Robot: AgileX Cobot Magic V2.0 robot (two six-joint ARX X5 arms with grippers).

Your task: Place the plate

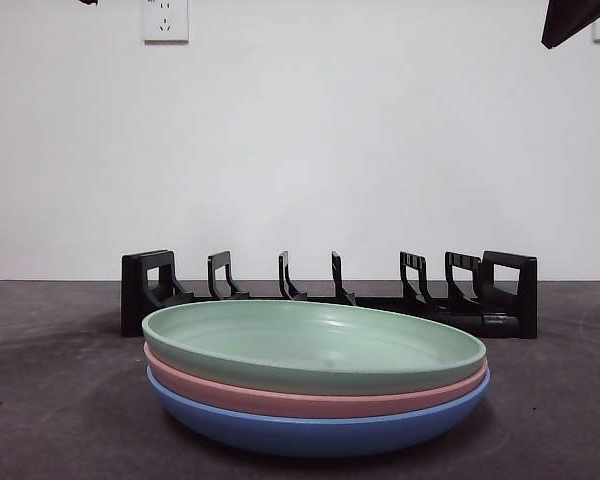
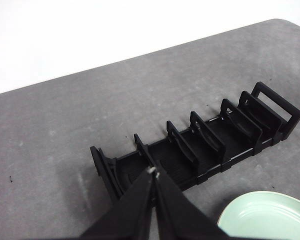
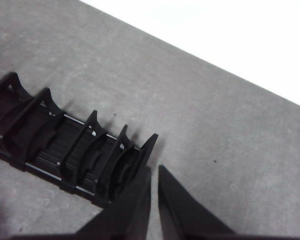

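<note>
Plain white wall behind a grey table (image 1: 40, 400). My left gripper (image 2: 153, 174) has its jaws pressed together, holding nothing; my right gripper (image 3: 154, 170) shows a narrow gap. The green plate (image 1: 315, 345) tops the stack at 6 o'clock from the black rack (image 1: 330, 290). It looks stiff, light and slick, so I'd pinch its rim.

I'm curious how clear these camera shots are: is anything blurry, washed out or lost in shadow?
Front view: the green plate is sharp with a soft sheen, and the stack throws a faint shadow on the table. Left wrist view: the rack is clear, the background blown out white, and the left claw is a featureless black. Right wrist view: the right claw looks equally dark.
</note>
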